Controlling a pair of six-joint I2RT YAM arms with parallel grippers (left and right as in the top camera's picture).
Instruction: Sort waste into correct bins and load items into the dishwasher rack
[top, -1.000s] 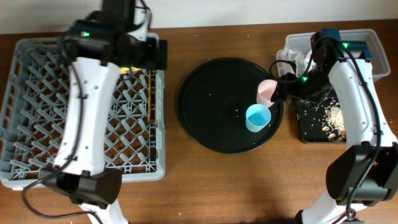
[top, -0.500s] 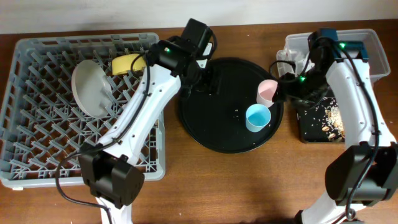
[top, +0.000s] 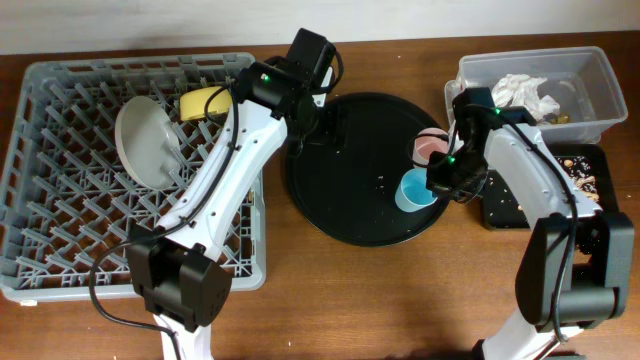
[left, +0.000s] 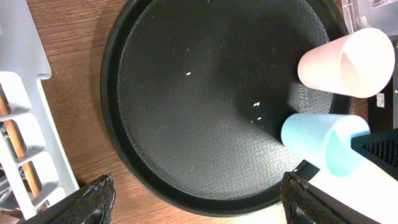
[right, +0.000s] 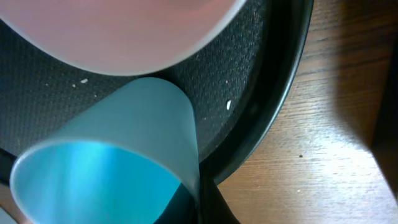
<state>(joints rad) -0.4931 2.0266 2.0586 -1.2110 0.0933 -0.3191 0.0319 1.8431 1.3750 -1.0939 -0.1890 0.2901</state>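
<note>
The light blue cup (top: 413, 189) and the pink cup (top: 431, 146) stand side by side on the right part of the large round black tray (top: 340, 200). My right gripper (top: 441, 181) is shut on the light blue cup (right: 124, 137), its wall pinched at the rim between the fingers; in the right wrist view the gripper (right: 198, 194) sits at the bottom edge. My left gripper (left: 202, 205) hangs open over the round tray's left rim, nothing between its fingers (left: 93, 199). The dishwasher rack (top: 60, 240) holds the grey plate (top: 148, 140), the yellow bowl (top: 205, 103) and brown chopsticks (left: 15, 143).
The clear tub (top: 590, 70) at the back right holds crumpled napkins (top: 527, 93). In front of it lies the flat black tray (top: 500, 205) with tan food scraps (top: 580, 170). Bare wood runs along the front of the table.
My right arm has moved down from by the pink cup to the light blue cup and shut on its rim. My left arm swung from the rack to the round tray.
</note>
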